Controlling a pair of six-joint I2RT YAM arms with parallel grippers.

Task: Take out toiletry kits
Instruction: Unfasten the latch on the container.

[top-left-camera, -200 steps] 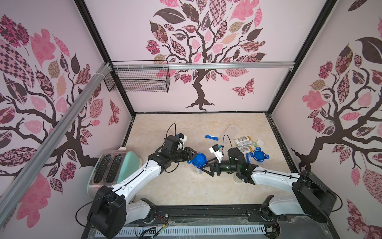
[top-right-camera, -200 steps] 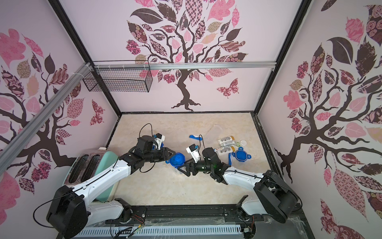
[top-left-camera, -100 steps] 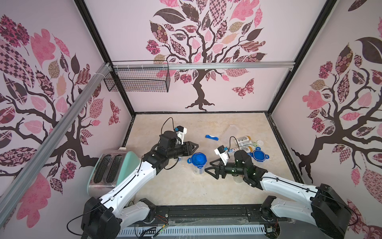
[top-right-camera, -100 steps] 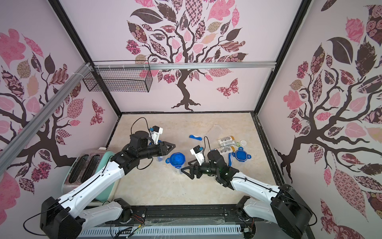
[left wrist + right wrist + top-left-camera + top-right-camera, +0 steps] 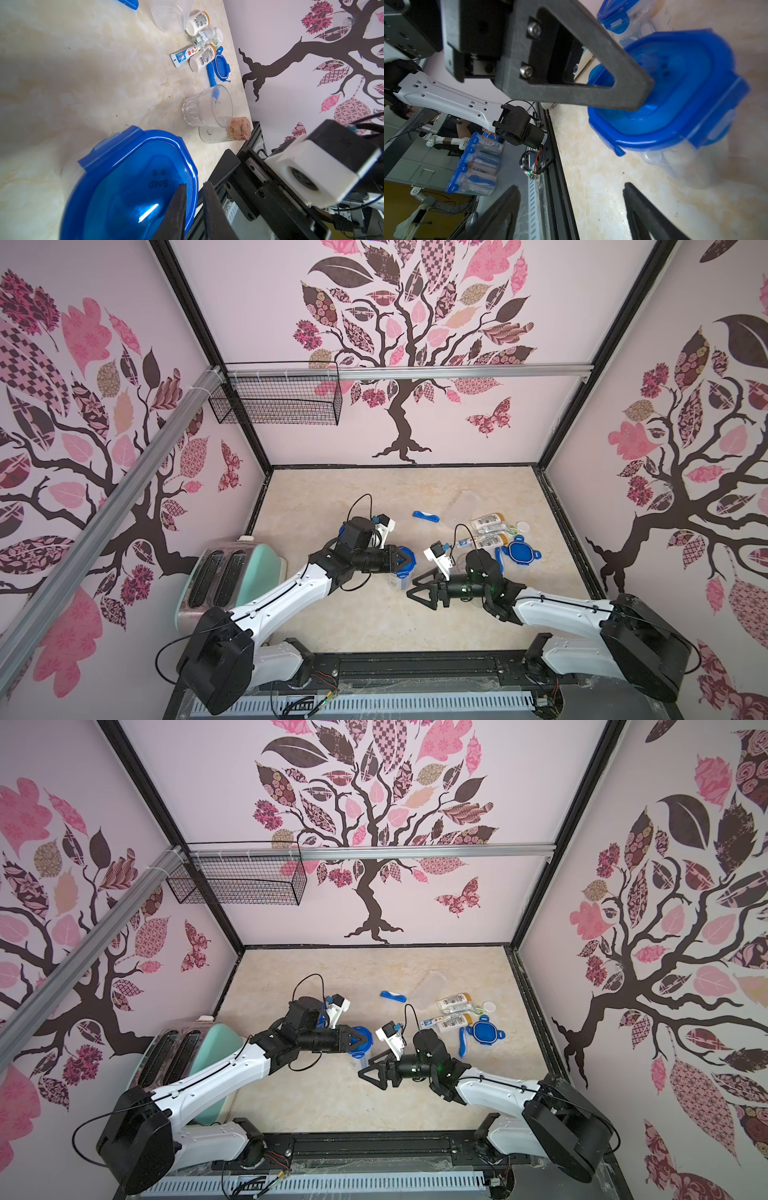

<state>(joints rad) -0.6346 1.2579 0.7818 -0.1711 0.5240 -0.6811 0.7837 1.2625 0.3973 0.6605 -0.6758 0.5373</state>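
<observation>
Left gripper (image 5: 195, 187) pinching blue plastic clip-lid (image 5: 133, 182) rim; right gripper (image 5: 571, 193) spread, empty. White tan-capped bottles (image 5: 202, 59): likely light, slick; grip mid-body.

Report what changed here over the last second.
The left gripper lifted away, then returned to the blue lid of the clear jar, its fingers narrowing around the rim. The right gripper backed slightly off the jar, fingers open. The jar, the loose toiletry kit items and the other blue lid stayed put.
</observation>
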